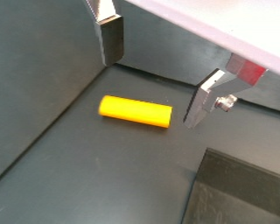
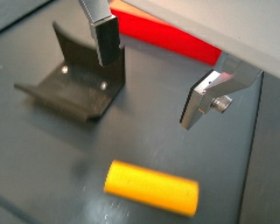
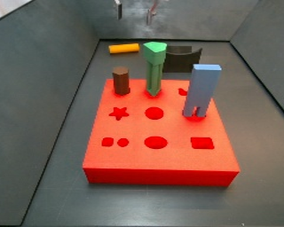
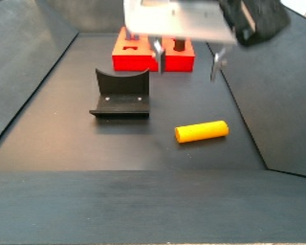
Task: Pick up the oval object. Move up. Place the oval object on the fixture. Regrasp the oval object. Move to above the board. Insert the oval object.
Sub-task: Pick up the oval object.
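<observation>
Pretty even, soft overhead light, nothing dim. Faint sheen on the dark grey floor point(image 4: 66, 201). Short soft shadow under the yellow-orange oval peg point(image 4: 202, 131). Same peg noticeably smeared and out of focus up close point(image 2: 152, 187). Two-finger gripper point(image 4: 185, 59) motion-blurred against a blown-out white top edge. Low-res and grainy overall.

claw point(image 4: 185, 55) above floor, oval object point(image 4: 202, 131) beside fixture point(image 4: 122, 95)

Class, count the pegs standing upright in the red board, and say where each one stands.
3: brown peg at a back corner, green peg beside it, blue peg nearer the opposite edge. The gripper hovers behind.
</observation>
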